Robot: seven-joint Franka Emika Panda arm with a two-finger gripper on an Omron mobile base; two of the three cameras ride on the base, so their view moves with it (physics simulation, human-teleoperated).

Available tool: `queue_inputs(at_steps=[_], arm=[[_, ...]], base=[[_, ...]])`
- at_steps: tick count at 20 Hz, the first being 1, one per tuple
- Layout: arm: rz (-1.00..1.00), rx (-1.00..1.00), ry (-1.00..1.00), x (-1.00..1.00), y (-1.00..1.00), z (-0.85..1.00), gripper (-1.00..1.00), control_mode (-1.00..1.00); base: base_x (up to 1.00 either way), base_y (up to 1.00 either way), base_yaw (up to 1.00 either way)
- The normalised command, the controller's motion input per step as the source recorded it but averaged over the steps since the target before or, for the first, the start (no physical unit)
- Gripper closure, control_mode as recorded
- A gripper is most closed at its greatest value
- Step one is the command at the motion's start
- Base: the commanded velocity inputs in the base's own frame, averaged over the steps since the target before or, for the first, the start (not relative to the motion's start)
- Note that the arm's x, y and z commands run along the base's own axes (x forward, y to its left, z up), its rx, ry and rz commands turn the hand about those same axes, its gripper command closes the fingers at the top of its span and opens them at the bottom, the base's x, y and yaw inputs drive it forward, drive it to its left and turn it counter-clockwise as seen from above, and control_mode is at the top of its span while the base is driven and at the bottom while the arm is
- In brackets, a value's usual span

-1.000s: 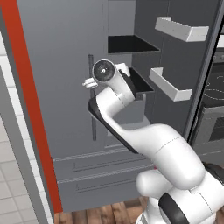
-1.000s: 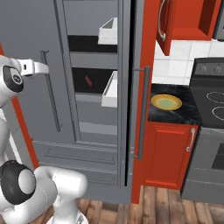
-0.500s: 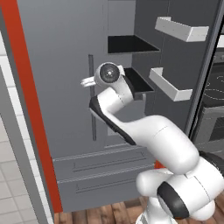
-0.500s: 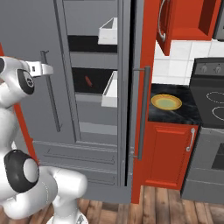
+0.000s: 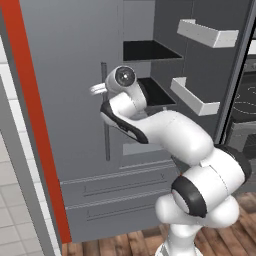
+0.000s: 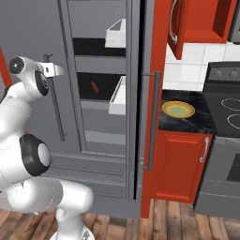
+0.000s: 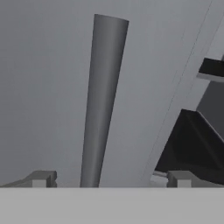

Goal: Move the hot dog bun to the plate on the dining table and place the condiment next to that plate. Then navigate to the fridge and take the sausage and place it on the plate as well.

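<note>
And there's the sausage [image 6: 94, 87], a thin reddish sliver lying on a dark shelf inside the fridge [image 6: 84, 28], about level with the lower of the 2 white door bins [image 6: 117, 96] and just left of it. Nobody has touched it yet. The fridge itself stands partly open: its right-hand door [image 6: 149, 108] is swung out toward the camera, shelves exposed, while the left-hand door [image 5: 70, 100] looks shut.

The robot is parked right at the fridge, so the drive over looks finished. The hand [image 7: 109, 179] is up against that left-hand door with its 2 fingertips spread wide and nothing between them but the long vertical bar handle [image 7: 103, 96], which rises straight out of the gap. In the right base view the hand [image 6: 52, 70] sits at the top end of that same bar.

To the right of the fridge, on a dark worktop [image 6: 199, 115] over a red cabinet, rests a yellow dish [image 6: 178, 109] with nothing on it; whether that is the task's plate cannot be told from here. The bun and condiment steps can't be checked from here. Left to do, by the look of it: reach the shelf, take the sausage, carry it to the plate.
</note>
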Motion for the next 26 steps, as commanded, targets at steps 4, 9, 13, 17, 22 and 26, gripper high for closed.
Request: queue_inputs(at_steps=[4, 9, 13, 17, 22, 26], arm=[[0.04, 0.0, 0.04, 0.54, 0.21, -0.06, -1.0, -1.0], [0.0, 0.0, 0.0, 0.29, 0.19, -0.08, -1.0, -1.0], [0.0, 0.0, 0.0, 0.19, 0.16, -0.06, -1.0, -1.0], [0.0, 0.0, 0.0, 0.25, 0.13, -0.07, -1.0, -1.0], [0.0, 0.0, 0.0, 0.3, 0.12, -0.07, -1.0, -1.0], [0.0, 0.0, 0.0, 0.39, 0.19, -0.15, 1.0, -1.0]], base=[[0.0, 0.0, 0.0], [0.0, 0.0, 0.0], [0.0, 0.0, 0.0], [0.0, 0.0, 0.0], [0.0, 0.0, 0.0], [0.0, 0.0, 0.0]])
